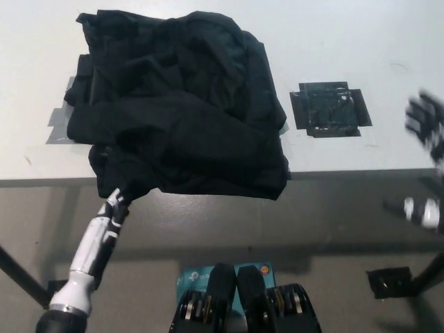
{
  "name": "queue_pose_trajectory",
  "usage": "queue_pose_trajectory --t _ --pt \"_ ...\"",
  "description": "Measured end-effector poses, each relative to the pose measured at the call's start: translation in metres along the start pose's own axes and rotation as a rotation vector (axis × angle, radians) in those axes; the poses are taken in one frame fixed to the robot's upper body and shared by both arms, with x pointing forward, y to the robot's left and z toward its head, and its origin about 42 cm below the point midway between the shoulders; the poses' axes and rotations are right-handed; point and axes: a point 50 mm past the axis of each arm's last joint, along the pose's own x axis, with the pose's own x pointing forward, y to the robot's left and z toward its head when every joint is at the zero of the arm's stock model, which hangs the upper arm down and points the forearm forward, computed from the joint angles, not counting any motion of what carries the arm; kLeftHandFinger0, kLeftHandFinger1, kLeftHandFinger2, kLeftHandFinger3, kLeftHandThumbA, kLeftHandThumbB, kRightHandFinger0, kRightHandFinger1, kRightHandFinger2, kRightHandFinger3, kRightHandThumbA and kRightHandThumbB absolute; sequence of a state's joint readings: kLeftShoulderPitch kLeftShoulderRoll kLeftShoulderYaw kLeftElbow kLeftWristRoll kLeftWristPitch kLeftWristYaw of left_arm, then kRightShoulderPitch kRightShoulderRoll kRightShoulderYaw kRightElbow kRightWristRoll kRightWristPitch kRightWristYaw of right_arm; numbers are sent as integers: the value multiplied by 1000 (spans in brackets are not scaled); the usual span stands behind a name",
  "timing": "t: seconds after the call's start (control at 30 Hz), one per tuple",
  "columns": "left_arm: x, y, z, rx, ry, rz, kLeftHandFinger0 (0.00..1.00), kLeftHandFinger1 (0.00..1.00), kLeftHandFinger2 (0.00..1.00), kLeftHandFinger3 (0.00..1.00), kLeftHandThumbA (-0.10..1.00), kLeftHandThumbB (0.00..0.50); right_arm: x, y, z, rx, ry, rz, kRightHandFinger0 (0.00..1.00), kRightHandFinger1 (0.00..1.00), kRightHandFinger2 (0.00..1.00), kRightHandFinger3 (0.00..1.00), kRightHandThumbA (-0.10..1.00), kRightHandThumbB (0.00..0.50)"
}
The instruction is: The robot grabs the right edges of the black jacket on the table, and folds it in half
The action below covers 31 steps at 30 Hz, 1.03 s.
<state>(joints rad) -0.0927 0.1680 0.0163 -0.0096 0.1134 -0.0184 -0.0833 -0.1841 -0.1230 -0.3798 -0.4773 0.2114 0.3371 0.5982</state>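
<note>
Head view: the black jacket point(180, 104) lies bunched on the table point(347, 41), left of centre. The left hand point(114, 205) is at its near hem, grip unclear. The right hand point(424, 121), blurred, fingers apparently apart, hovers far right; it risks missing the edge.

A white, flat-topped table point(361, 41) carries a crumpled black fabric jacket point(180, 104), its lower edge hanging over the front rim. Just right of it lies a square patch of black tape point(330, 109); grey tape strips point(59, 132) show at the jacket's left.

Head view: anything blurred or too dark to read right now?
Head view: the right hand at the right edge is motion-blurred, so its fingers can't be read; the black jacket folds merge into darkness; the left hand is at its front hem, only its fingertips hard to read against the cloth; the table is evenly lit.
</note>
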Motion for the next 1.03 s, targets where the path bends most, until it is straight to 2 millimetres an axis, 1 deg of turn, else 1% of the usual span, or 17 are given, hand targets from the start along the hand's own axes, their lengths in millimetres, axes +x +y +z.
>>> queue_pose_trajectory --t 0.07,0.1,0.17,0.2,0.23,0.3,0.33,0.4,0.47,0.63,0.67,0.7,0.8,0.83,0.87,0.97,1.03 --pt "0 0 0 -8 -3 0 1000 1000 1000 1000 1000 165 -8 5 -14 34 19 -25 1000 1000 1000 1000 1000 187" --pt "-1 0 -1 -14 -4 0 1000 1000 1000 1000 1000 163 -11 6 -31 77 49 -45 1000 1000 1000 1000 1000 169" --pt "-6 -1 -4 -22 4 -2 1000 1000 1000 1000 1000 165 -15 8 -62 151 104 -95 1000 1000 1000 1000 1000 151" --pt "-9 -1 -7 -25 12 -3 1000 1000 1000 1000 1000 166 -19 9 -78 188 138 -124 1000 1000 1000 1000 1000 152" --pt "-13 -2 -9 -27 21 -4 1000 1000 1000 1000 1000 167 -23 12 -89 212 162 -143 1000 1000 1000 1000 1000 140" --pt "-21 -3 -15 -30 43 -10 1000 1000 1000 1000 1000 175 -31 16 -111 249 216 -168 1000 1000 1000 1000 1000 140" --pt "-25 -4 -18 -31 55 -12 1000 1000 1000 1000 1000 169 -35 17 -121 261 244 -175 1000 1000 1000 1000 1000 122" --pt "-35 -4 -24 -33 80 -15 1000 1000 1000 1000 1000 168 -46 24 -141 273 304 -181 1000 1000 1000 1000 1000 120" --pt "-41 -5 -26 -34 89 -16 1000 1000 1000 1000 1000 176 -54 29 -151 269 333 -175 1000 1000 1000 1000 1000 165" --pt "-52 -7 -27 -37 100 -22 1000 1000 1000 1000 1000 181 -75 36 -160 220 371 -170 1000 1000 1000 1000 1000 152" --pt "-55 -8 -28 -37 105 -23 1000 1000 1000 1000 1000 195 -78 37 -161 207 374 -167 1000 1000 1000 1000 1000 143" --pt "-57 -8 -29 -38 108 -25 1000 1000 1000 1000 1000 197 -80 38 -162 194 377 -159 1000 1000 1000 1000 1000 143" --pt "-58 -9 -30 -38 112 -27 1000 1000 1000 1000 1000 204 -83 41 -164 159 382 -141 1000 1000 1000 1000 1000 170" --pt "-58 -9 -29 -38 112 -28 1000 1000 1000 1000 1000 186 -83 42 -164 153 382 -139 1000 1000 1000 1000 1000 165" --pt "-57 -10 -29 -38 109 -29 1000 1000 1000 1000 1000 186 -82 43 -165 148 382 -137 1000 1000 1000 1000 1000 174" --pt "-54 -10 -27 -38 102 -31 1000 1000 1000 1000 1000 212 -80 46 -165 138 381 -136 1000 1000 1000 1000 1000 157" --pt "-52 -10 -26 -37 97 -31 1000 1000 1000 1000 1000 217 -79 48 -166 130 383 -132 1000 1000 1000 1000 1000 161"
